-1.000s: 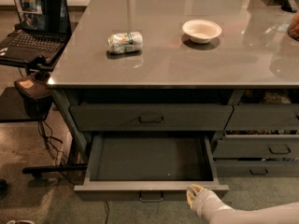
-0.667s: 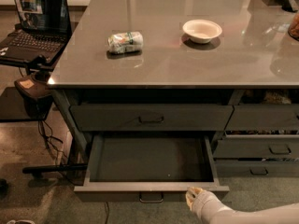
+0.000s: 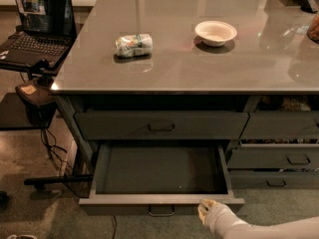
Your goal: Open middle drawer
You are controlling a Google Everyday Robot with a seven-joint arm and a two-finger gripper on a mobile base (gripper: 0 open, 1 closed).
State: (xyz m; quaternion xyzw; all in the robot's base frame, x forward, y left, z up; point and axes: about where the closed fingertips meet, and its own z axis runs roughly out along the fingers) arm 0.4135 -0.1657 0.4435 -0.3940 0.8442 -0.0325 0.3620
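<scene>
One broad grey surface [image 3: 199, 68] across the top of a dark cabinet. Under its left part, two wide drawers in sight: one top drawer [image 3: 114, 126], shut, and below it the middle drawer [image 3: 159, 199], pulled well out, shallow dark interior showing, one loop handle [image 3: 161, 211] at the centre of its front. To the right, three narrower drawer fronts [image 3: 279, 126] stacked one above another. Off to the left, one open laptop [image 3: 42, 21] on a stand. On the surface, one white bowl [image 3: 215, 32] and one wrapped packet [image 3: 133, 45], well apart. One pale arm [image 3: 269, 229] in from the lower right, ending in the gripper [image 3: 206, 209] just at the right end of the middle drawer's front edge; open or closed: cannot tell. Against a second ago: same drawer reach, gripper in nearly the same place, bowl and packet unmoved.
</scene>
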